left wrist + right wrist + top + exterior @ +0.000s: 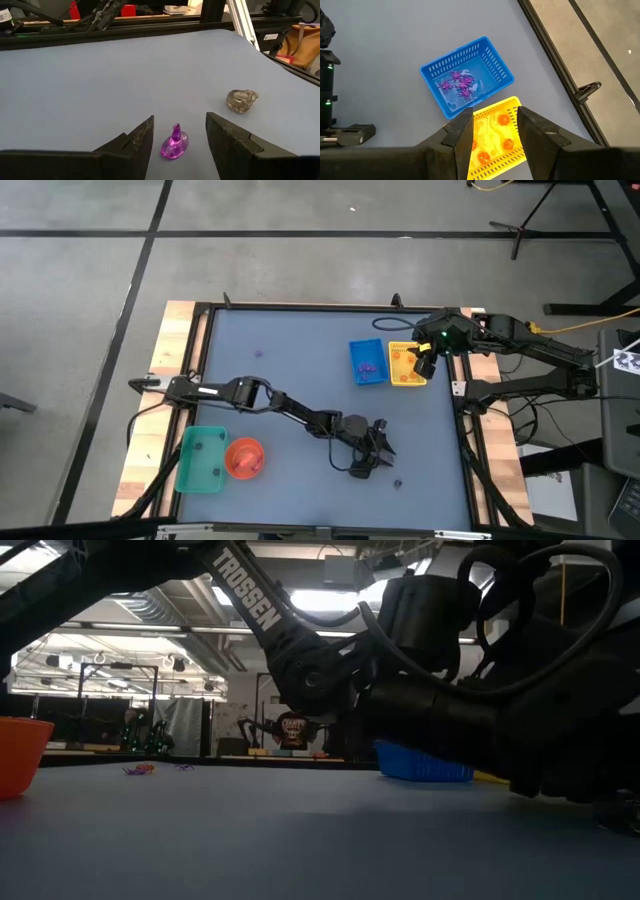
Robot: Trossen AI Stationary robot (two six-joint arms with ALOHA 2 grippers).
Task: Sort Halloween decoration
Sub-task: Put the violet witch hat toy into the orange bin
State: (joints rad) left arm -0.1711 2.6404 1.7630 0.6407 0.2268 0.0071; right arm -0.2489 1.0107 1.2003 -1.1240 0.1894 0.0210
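On the grey-blue worktop (280, 360), the left tool (178, 137) stands open around a purple piece (174, 145). It could tip or skid if one finger touches first. The right tool (495, 125) hangs open above the yellow tray (492, 150).

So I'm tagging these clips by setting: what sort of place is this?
Probably a robotics lab or workshop: a framed work table on a bare concrete floor, cables alongside, and equipment benches in the room behind.

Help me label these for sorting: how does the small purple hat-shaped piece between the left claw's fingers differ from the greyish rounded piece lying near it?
The translucent purple hat-shaped piece has a pointed tip rising from a flared base; the smoky grey rounded piece is a squat lump with no point. The purple one sits between the open fingers of the left claw; the grey one lies off to one side, outside them. Both are tiny, glossy and resting on the blue-grey tabletop.
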